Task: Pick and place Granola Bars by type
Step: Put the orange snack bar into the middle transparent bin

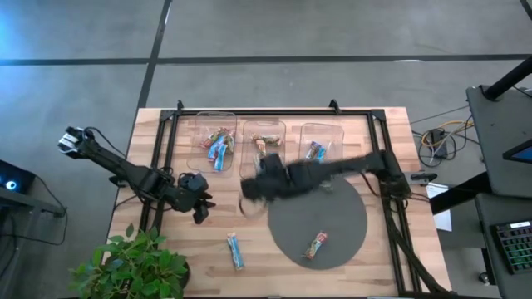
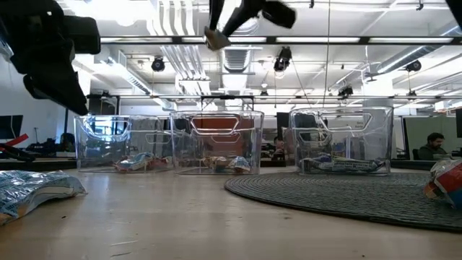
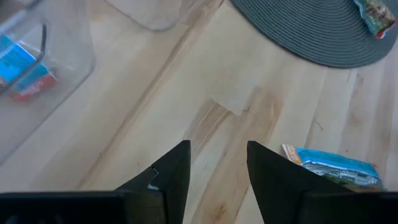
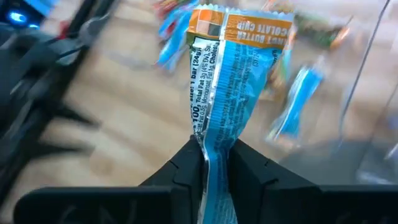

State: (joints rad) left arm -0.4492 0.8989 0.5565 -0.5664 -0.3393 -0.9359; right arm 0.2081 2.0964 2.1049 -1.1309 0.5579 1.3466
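Note:
My right gripper [image 4: 213, 149] is shut on a light blue bar with an orange end [image 4: 233, 74]. It hovers high above the table near the middle bin [image 1: 264, 141], at the mat's far left rim [image 1: 248, 199]. My left gripper [image 3: 217, 152] is open above bare wood toward the table's left [image 1: 199, 209], touching nothing. Another light blue bar [image 1: 236, 251] lies flat on the wood near the front edge. A tan bar [image 1: 314, 244] lies on the round grey mat [image 1: 332, 208]. Three clear bins [image 2: 216, 141] hold more bars. My right gripper pinches the light blue bar between its two fingers by the wrapper's crimped end [image 4: 214, 134]. The rest of the bar runs on past the fingertips to its orange end. The bar is lifted clear, well above the table [image 2: 212, 37].
The three clear bins stand in a row along the far side: left [image 1: 214, 141], middle, right [image 1: 320, 141]. A potted plant [image 1: 133, 266] sits at the near left corner. A black frame [image 1: 166, 158] borders the table's sides. Bare wood lies between the arms.

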